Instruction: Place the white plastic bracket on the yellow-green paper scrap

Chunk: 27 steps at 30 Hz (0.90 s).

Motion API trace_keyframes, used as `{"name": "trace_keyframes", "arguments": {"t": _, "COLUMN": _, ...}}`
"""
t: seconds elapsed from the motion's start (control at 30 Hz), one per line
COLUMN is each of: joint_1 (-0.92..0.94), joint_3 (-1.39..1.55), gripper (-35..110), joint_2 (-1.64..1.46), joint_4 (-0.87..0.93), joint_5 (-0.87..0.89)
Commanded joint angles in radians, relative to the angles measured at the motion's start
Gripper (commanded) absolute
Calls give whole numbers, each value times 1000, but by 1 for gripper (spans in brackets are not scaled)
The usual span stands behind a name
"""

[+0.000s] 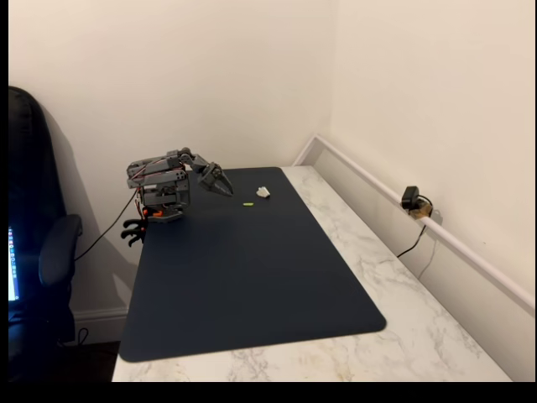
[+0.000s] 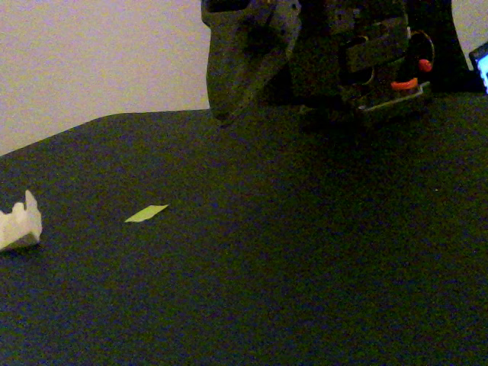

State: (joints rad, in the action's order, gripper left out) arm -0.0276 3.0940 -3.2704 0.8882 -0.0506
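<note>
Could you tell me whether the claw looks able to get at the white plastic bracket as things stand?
Probably yes: the bracket lies apart from the claw on open dark mat, with nothing standing between them.

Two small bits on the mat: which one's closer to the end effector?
The yellow-green paper scrap, flat on the dark mat. The white plastic bracket lies beyond it, farther from the end effector.

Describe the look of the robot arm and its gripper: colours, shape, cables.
The arm is built of dark grey plastic blocks, with small orange-red parts near its base. A thin red wire runs along its top, and a dark cable trails from the base off the mat's edge. The gripper is the same grey, with two tapering fingers that narrow to points.
</note>
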Motion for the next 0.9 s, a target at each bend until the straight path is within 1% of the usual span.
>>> {"name": "trace_keyframes", "arguments": {"t": 0.0, "joint_1": -5, "joint_3": -11, "gripper": 0, "joint_2": -34, "joint_4": 3, "joint_5": -18}}
{"name": "trace_keyframes", "arguments": {"t": 0.67, "joint_1": -3, "joint_3": -11, "gripper": 0, "joint_2": -34, "joint_4": 3, "joint_5": -14}}
{"name": "trace_keyframes", "arguments": {"t": 0.87, "joint_1": 67, "joint_3": -57, "gripper": 0, "joint_2": -34, "joint_4": 9, "joint_5": 110}}
